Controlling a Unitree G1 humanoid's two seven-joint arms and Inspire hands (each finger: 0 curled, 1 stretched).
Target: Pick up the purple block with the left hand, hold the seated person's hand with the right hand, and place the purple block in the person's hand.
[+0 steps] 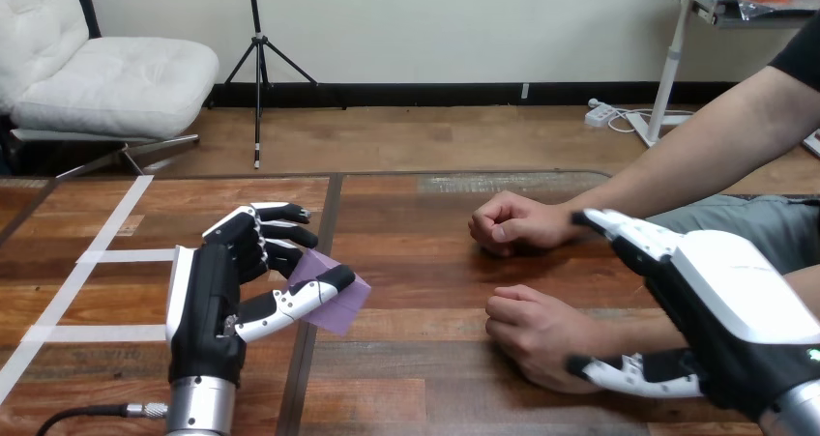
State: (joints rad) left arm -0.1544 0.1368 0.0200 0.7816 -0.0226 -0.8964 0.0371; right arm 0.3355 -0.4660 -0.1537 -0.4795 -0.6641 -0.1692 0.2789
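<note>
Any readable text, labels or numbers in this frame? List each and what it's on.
None to read. The purple block, the left robot hand, the right robot hand, the white tape strips and the table carry no legible words, numbers or signs.

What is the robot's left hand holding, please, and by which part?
The left hand pinches the purple block by its left side.

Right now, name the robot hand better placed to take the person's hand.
Right. The right robot hand is open beside the person's nearer hand; the left robot hand is farther off, curled round the purple block.
</note>
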